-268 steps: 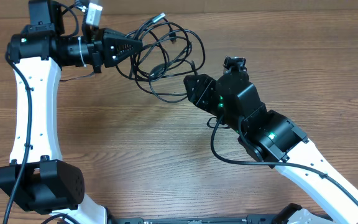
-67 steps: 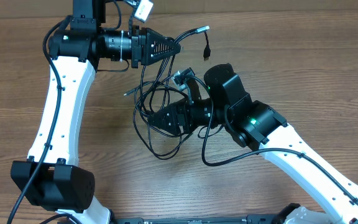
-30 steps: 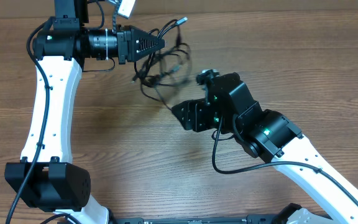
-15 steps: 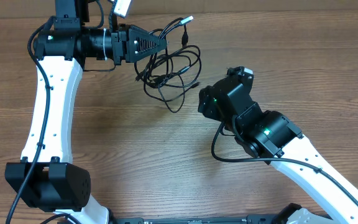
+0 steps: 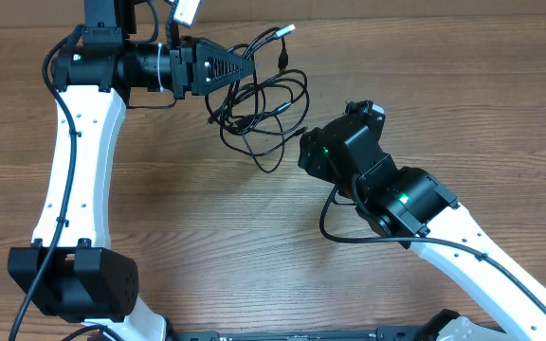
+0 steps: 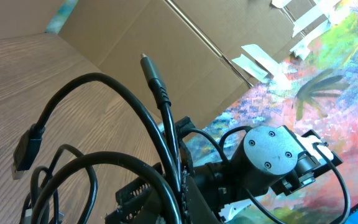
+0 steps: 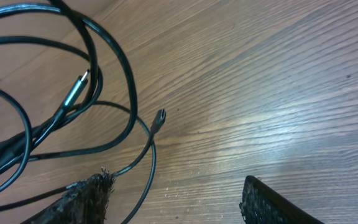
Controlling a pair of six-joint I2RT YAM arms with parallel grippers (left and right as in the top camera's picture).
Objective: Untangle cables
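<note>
A tangle of thin black cables (image 5: pixel 259 104) hangs from my left gripper (image 5: pixel 247 66) at the back of the table. The left gripper is shut on the cables, with strands pinched between its fingers (image 6: pixel 179 186). A silver-tipped plug (image 5: pixel 285 31) sticks up to the right of it, also seen in the left wrist view (image 6: pixel 149 64). My right gripper (image 5: pixel 303 152) is open and empty, just right of the lowest loops. In the right wrist view the cables (image 7: pixel 61 118) lie left of its spread fingers (image 7: pixel 176 199), and a small plug (image 7: pixel 159 118) dangles over the wood.
The wooden table (image 5: pixel 188 237) carries nothing but the cables. Cardboard and a colourful painted wall (image 6: pixel 328 81) stand behind the table in the left wrist view. The thick black wiring of the right arm (image 5: pixel 335 232) loops beside its wrist.
The left arm has moved the bundle a little to the right. The right gripper let go of the cables and turned down beside them. In the last half second almost nothing moved.
</note>
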